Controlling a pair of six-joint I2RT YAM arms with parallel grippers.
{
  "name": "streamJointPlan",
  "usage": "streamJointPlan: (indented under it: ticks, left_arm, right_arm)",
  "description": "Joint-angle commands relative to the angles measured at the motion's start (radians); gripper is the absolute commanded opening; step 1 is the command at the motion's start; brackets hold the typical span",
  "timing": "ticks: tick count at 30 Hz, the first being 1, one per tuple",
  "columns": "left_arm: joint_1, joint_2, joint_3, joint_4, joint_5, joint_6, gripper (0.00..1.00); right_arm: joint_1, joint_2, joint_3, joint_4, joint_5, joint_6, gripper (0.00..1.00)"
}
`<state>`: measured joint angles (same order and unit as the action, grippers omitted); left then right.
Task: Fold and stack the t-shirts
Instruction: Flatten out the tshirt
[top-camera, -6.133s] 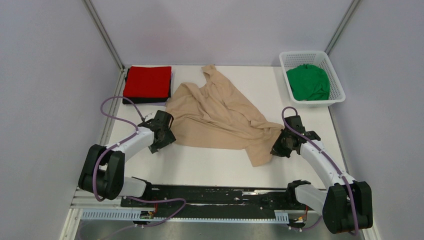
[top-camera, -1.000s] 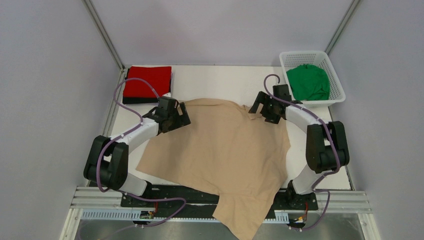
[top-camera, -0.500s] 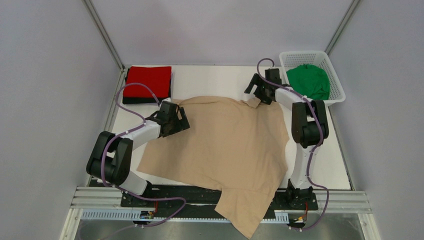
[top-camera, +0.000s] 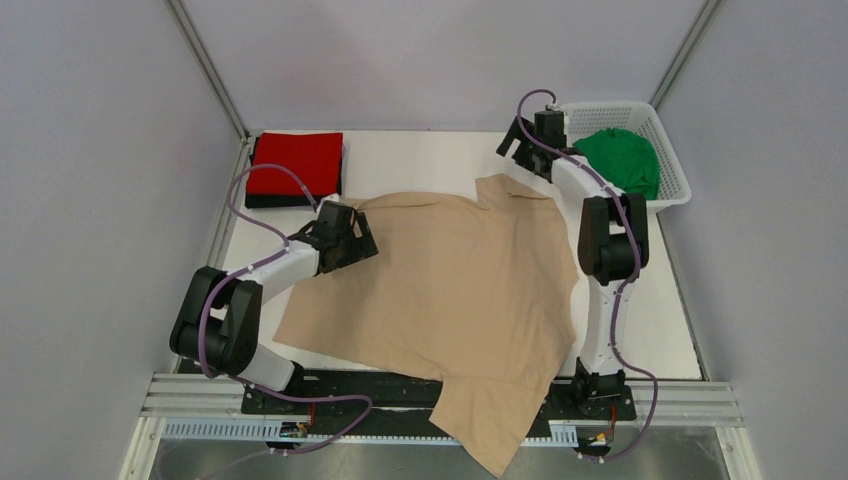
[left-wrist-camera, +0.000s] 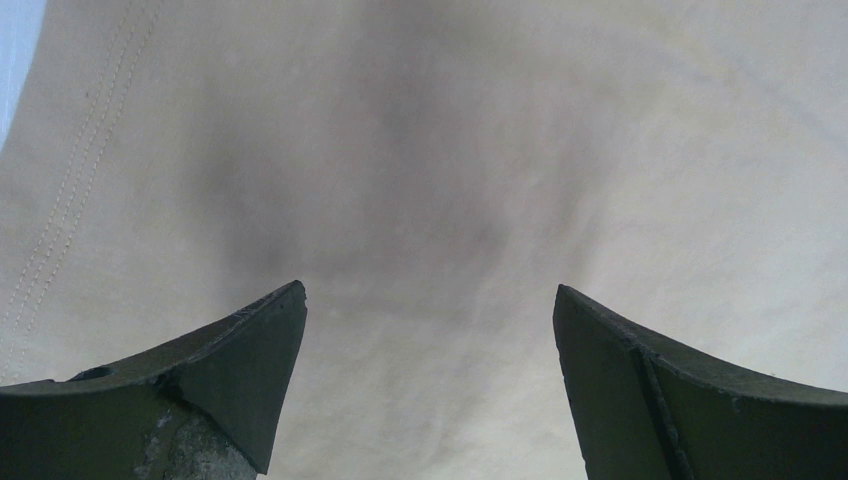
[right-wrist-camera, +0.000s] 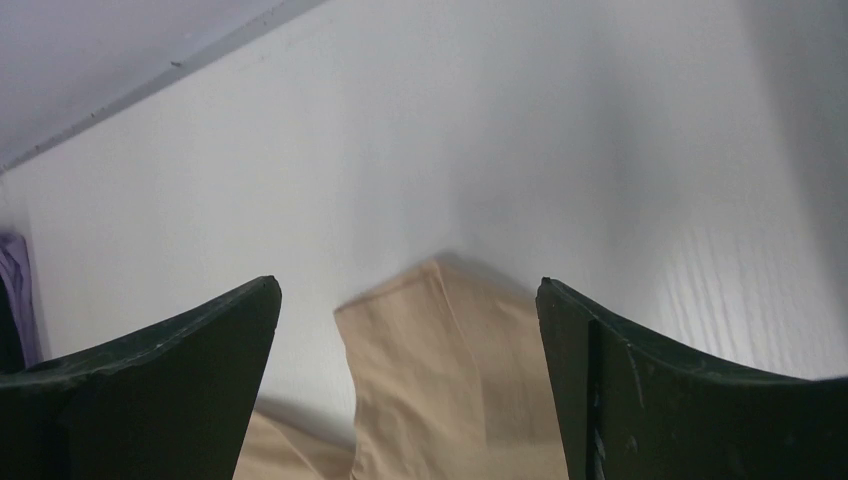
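Beige t-shirt (top-camera: 470, 290) spread out — red t-shirt (top-camera: 296, 163) apparently folded, far left.

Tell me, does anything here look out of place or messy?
The beige t-shirt lies askew, one end hanging over the near edge of the table. The green t-shirt sits crumpled in the basket.

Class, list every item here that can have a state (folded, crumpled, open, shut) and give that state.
Beige-tan cloth t-shirt: unfolded, spread out.
Red cloth t-shirt: folded, lying on the black one.
Black cloth t-shirt: folded, under the red.
Green cloth t-shirt: crumpled in the white plastic lattice basket.
Left gripper: open, over beige cloth.
Right gripper: open.
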<state>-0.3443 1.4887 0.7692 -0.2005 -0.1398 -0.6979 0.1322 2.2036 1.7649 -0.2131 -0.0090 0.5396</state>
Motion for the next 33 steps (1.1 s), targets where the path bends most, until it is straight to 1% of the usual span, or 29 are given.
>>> streamJointPlan:
  ticks: [1, 5, 7, 10, 11, 14, 22, 29, 33]
  left_arm:
    - [0.004, -0.045, 0.065, 0.013, 0.008, -0.021, 1.00]
    - [0.004, -0.026, 0.085, 0.039, 0.059, -0.037, 1.00]
    - [0.004, -0.014, 0.079, 0.067, 0.090, -0.048, 1.00]
    - [0.002, 0.007, 0.063, 0.113, 0.128, -0.056, 1.00]
    - [0.002, 0.018, 0.055, 0.131, 0.153, -0.056, 1.00]
    - [0.002, 0.037, 0.042, 0.134, 0.155, -0.055, 1.00]
    - [0.002, 0.054, -0.013, 0.079, 0.066, -0.033, 1.00]
    - [0.002, 0.055, -0.034, 0.058, 0.035, -0.032, 1.00]
    - [0.002, 0.050, -0.034, 0.044, 0.013, -0.027, 1.00]
  right_arm:
    - [0.028, -0.268, -0.197, 0.014, 0.008, -0.095, 1.00]
    - [0.058, -0.362, -0.378, 0.012, -0.038, -0.065, 1.00]
    - [0.066, -0.371, -0.434, 0.011, -0.049, -0.018, 1.00]
    - [0.077, -0.338, -0.462, 0.030, -0.090, 0.005, 1.00]
    - [0.079, -0.315, -0.447, 0.034, -0.096, -0.003, 1.00]
    - [0.079, -0.221, -0.378, 0.031, -0.077, -0.018, 1.00]
    - [0.059, -0.009, -0.191, 0.033, 0.064, -0.017, 1.00]
    - [0.018, 0.106, -0.056, 0.012, 0.133, 0.020, 1.00]
    - [0.005, 0.159, 0.065, 0.007, 0.224, -0.002, 1.00]
